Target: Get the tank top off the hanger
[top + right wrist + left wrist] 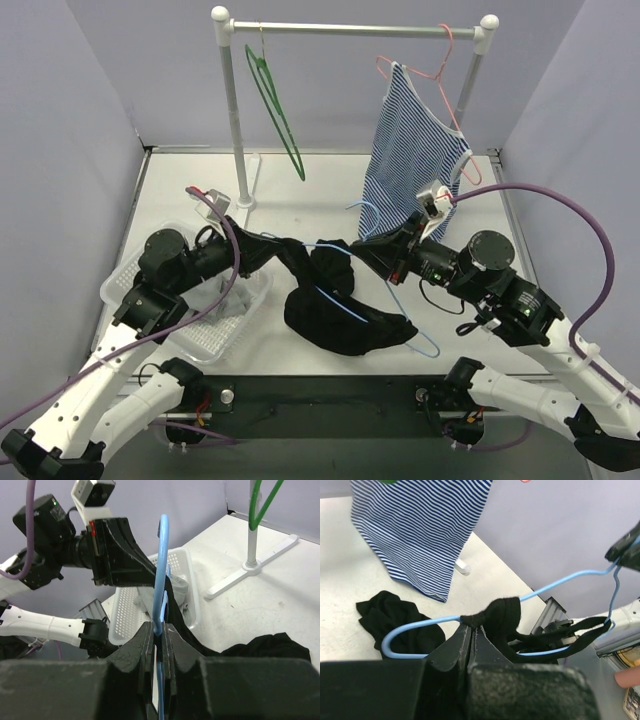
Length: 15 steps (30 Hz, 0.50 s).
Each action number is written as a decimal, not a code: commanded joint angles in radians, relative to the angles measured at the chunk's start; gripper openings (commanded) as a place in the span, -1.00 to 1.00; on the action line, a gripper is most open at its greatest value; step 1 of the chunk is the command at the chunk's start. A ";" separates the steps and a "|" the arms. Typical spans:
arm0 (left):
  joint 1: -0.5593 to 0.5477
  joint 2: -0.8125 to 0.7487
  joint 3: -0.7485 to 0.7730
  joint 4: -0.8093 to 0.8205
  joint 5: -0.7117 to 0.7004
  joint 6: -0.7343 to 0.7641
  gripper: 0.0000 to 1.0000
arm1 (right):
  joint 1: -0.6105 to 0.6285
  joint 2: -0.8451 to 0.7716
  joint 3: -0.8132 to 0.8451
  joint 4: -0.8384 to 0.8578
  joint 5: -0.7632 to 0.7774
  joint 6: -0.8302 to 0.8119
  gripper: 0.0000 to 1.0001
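A black tank top (pixel 340 315) hangs partly on a light blue hanger (pixel 402 312), and its bulk lies heaped on the table. My left gripper (pixel 472 625) is shut on a bunched black strap (pixel 502 611) where it wraps the hanger's wire (pixel 420 624). My right gripper (pixel 161 630) is shut on the blue hanger (pixel 162 555) and holds it upright. In the top view the two grippers face each other over the table's middle, the left gripper (pixel 283 250) to the left and the right gripper (pixel 366 250) to the right. A second strap (pixel 580 630) stretches along the hanger's lower wire.
A blue-and-white striped top (pixel 410 150) hangs on a pink hanger (pixel 440 60) at the right of the white rack (pixel 350 28). A bare green hanger (pixel 275 105) hangs at its left. A white mesh basket (pixel 215 335) with some cloth sits under the left arm.
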 commanded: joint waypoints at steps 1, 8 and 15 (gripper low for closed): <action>0.004 0.011 0.122 -0.153 -0.098 0.048 -1.00 | 0.004 -0.066 0.010 -0.047 -0.002 -0.049 -1.00; 0.019 0.049 0.202 -0.259 -0.170 0.066 -1.00 | 0.004 -0.184 -0.025 -0.116 -0.002 -0.051 -1.00; 0.036 0.074 0.226 -0.311 -0.194 0.059 -1.00 | 0.006 -0.237 -0.030 -0.084 -0.008 -0.028 -1.00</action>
